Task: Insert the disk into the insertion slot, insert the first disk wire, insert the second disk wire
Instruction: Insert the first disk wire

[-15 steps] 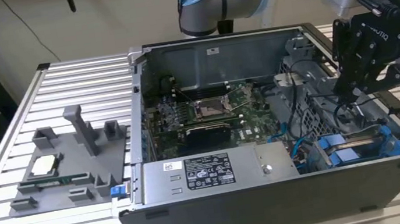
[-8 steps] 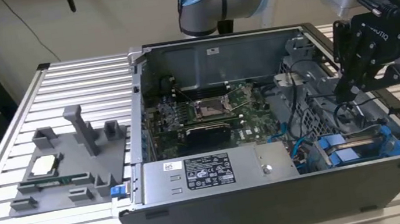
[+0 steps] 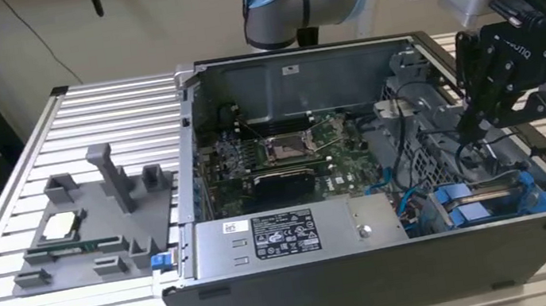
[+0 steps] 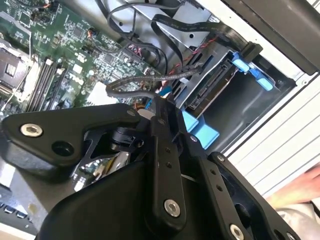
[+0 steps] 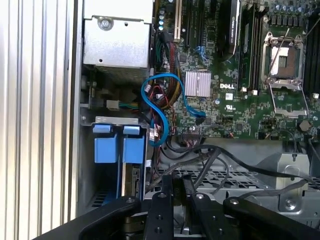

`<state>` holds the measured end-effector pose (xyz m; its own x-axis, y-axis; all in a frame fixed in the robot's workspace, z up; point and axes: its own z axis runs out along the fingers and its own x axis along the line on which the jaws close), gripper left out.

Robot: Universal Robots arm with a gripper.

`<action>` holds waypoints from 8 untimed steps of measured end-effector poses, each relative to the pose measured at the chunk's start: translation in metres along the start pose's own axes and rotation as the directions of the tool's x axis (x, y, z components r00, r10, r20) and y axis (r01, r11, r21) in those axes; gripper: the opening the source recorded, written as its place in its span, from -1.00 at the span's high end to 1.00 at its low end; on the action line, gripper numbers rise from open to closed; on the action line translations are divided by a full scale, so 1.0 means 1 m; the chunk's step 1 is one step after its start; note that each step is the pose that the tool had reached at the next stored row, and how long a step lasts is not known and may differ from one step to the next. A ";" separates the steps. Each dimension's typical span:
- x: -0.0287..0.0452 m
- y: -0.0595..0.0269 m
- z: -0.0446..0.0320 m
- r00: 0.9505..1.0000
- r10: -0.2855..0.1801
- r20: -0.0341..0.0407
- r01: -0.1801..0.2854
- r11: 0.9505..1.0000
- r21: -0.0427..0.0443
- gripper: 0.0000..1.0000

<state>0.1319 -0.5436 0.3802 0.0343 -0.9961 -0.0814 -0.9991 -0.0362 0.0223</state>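
The disk (image 4: 212,86) sits in the insertion slot (image 5: 115,120), connector edge exposed and, from what we see, bare. We judge the step in hand is wire 1. The gripper (image 3: 467,138) hangs just above the slot, among the black wires (image 4: 145,82). The jaws are nearly closed, with a small gap; we cannot tell whether they are moving.

To do it well: square the plug to the connector edge, match the key, push straight along the disk, no twist. Keep the blue cable (image 5: 165,80) loop clear of the plug path.

Print: 1 white label (image 3: 285,235) on the power supply (image 3: 368,216), plus white lettering on the motherboard (image 5: 235,100). We read neither off.
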 end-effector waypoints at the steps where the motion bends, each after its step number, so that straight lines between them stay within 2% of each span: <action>1: 0.0007 -0.0013 0.0010 1.000 0.000 0.000 0.000 1.000 0.000 0.62; 8: 0.0054 -0.0138 0.0060 1.000 0.000 -0.001 0.000 1.000 0.000 0.62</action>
<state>0.1458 -0.5479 0.3735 0.0343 -0.9962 -0.0805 -0.9991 -0.0362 0.0225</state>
